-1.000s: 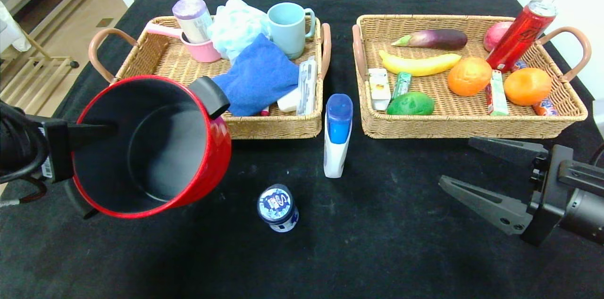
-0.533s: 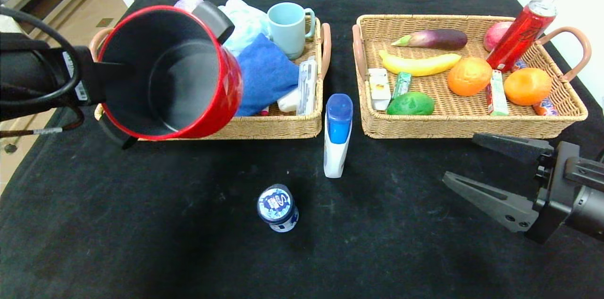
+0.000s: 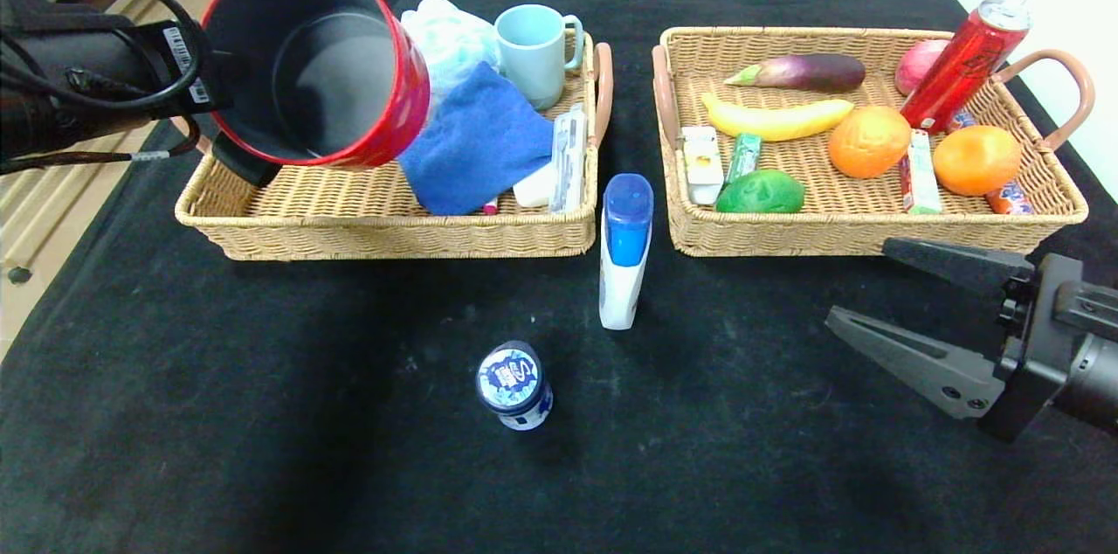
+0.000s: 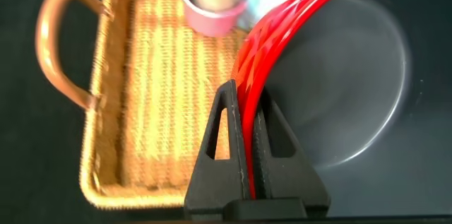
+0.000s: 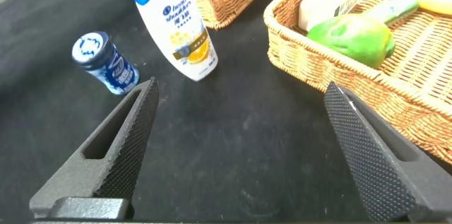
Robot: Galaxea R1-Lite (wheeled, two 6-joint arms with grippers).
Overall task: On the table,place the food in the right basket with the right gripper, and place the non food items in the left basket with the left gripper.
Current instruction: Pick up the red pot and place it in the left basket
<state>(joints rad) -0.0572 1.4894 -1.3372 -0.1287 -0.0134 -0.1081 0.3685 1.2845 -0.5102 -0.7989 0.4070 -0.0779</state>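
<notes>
My left gripper is shut on the rim of the red pot and holds it tilted in the air over the far left part of the left basket. In the left wrist view the fingers pinch the red wall. The white bottle with a blue cap stands on the table between the baskets. The blue-and-white tub stands in front of it. The banana, orange and green gum pack lie in the right basket. My right gripper is open and empty, low at the right.
The left basket holds a blue cloth, a light blue mug, a pale puff and a pink cup. The right basket also holds an eggplant, a red can and a green fruit.
My left gripper has carried the red pot from the near left of the table up and away, over the left basket. The right gripper has drifted slightly right and stays open.
</notes>
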